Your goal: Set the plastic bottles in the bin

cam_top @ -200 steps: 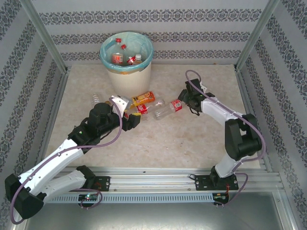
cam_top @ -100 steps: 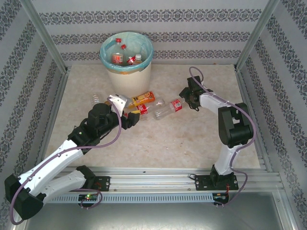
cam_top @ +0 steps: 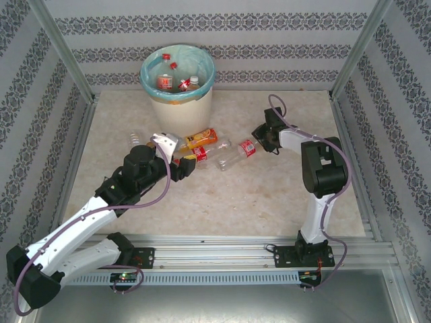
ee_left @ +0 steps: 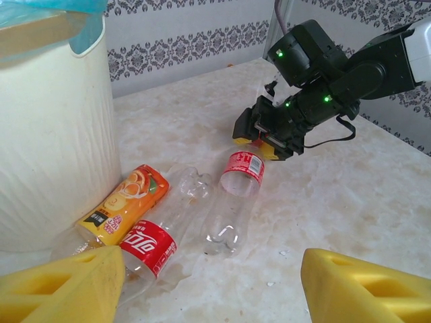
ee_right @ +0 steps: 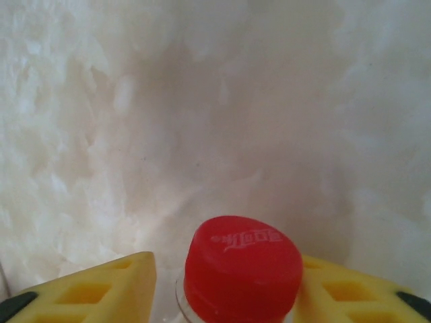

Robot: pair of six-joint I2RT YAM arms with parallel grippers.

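Bin [cam_top: 182, 111] at far left holds several bottles. Four bottles [cam_top: 199, 153] lie on the table [cam_top: 269, 195] before it. Left gripper [ee_left: 212, 269] gapes, empty. Right gripper [ee_left: 264, 138] straddles the clear bottle's [ee_left: 232, 202] red cap [ee_right: 242, 266], not yet clamped. Next: pinch, lift.

Robot lab test cell, not a home or shop. Evidence:
- Alu frame posts [cam_top: 64, 57] at corners.
- Walls are flat panels [cam_top: 269, 27] w/ printed damask stripes, backdrop-style.
- Marble-look tabletop [cam_top: 236, 195] sits inside the frame.
- Left arm [cam_top: 81, 219] and right arm [cam_top: 322, 171] are bolted to a slotted metal rail [cam_top: 215, 249] at the near edge.
- Purple cables [cam_top: 168, 176] run exposed.
- Green LEDs [ee_left: 328, 99] are lit on the right arm.
- Props: bin [cam_top: 178, 101], loose bottles [cam_top: 248, 148].
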